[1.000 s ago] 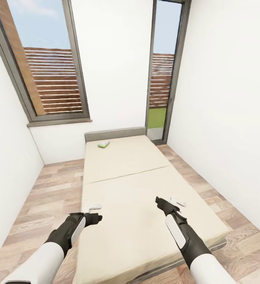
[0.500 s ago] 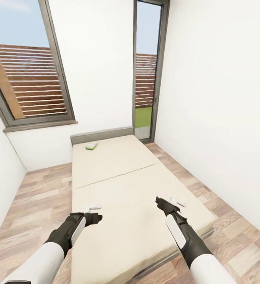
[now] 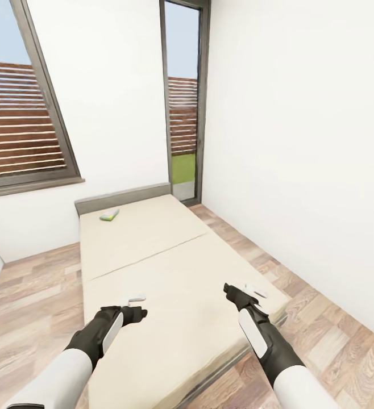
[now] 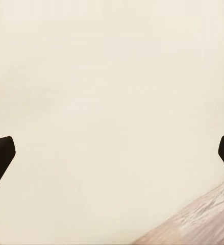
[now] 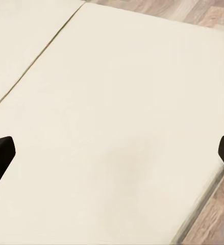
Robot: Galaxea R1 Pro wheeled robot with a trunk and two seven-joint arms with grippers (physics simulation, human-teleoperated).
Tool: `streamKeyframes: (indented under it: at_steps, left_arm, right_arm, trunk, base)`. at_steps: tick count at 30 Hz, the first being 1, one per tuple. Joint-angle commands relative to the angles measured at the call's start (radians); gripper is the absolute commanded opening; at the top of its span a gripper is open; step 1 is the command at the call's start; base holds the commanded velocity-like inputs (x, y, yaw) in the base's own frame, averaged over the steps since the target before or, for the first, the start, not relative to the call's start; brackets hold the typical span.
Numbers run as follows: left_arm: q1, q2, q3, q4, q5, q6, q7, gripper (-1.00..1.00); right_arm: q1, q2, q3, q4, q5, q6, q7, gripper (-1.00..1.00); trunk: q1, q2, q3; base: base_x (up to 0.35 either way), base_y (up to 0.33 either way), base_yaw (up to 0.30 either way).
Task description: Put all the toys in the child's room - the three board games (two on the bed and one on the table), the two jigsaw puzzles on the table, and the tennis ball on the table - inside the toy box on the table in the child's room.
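Note:
A white-green board game (image 3: 109, 215) lies flat near the head end of the bed (image 3: 153, 250), a low beige mattress on a dark grey frame. My left gripper (image 3: 136, 305) hovers over the bed's near left part, open and holding nothing. My right gripper (image 3: 245, 293) hangs over the near right corner, also open and empty. In the left wrist view the open left gripper (image 4: 112, 158) faces bare mattress (image 4: 101, 92). In the right wrist view the right gripper (image 5: 112, 158) looks down on the mattress seam (image 5: 35, 61) and the bed's edge.
A white wall (image 3: 300, 142) runs close along the bed's right side, with a strip of wooden floor (image 3: 323, 335) between them. A tall glass door (image 3: 182, 113) stands behind the bed's head. A large window (image 3: 22, 130) is at the left, above more floor (image 3: 28, 307).
The whole head view has swung to the right, so the bed, window and door now sit further left in the picture. Both arms hold the same pose.

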Motion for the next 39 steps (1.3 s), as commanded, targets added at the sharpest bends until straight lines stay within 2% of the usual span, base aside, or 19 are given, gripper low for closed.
streamKeyframes:
  at_steps: [1,13,39]
  left_arm:
    - [0.0,0.001,-0.001,-0.002,0.009,0.006,0.002,1.0]
    - [0.0,0.001,-0.001,-0.002,0.009,0.006,0.002,1.0]
    - [0.0,0.001,-0.001,-0.002,0.009,0.003,0.002,1.0]
  right_arm:
    - [-0.001,0.0,0.003,-0.002,-0.006,0.003,-0.008,1.0]
    - [-0.001,0.0,0.003,-0.002,-0.005,0.002,-0.008,1.0]
    - [-0.001,0.001,0.003,-0.002,-0.002,0.002,-0.008,1.0]
  trunk:
    - [0.001,-0.002,-0.002]
    - [0.001,-0.002,-0.002]
    - [0.001,-0.002,-0.002]
  base:
    - [0.0,0.01,-0.279]
    - [0.0,0.003,-0.22]
    - [-0.048,0.026,-0.01]
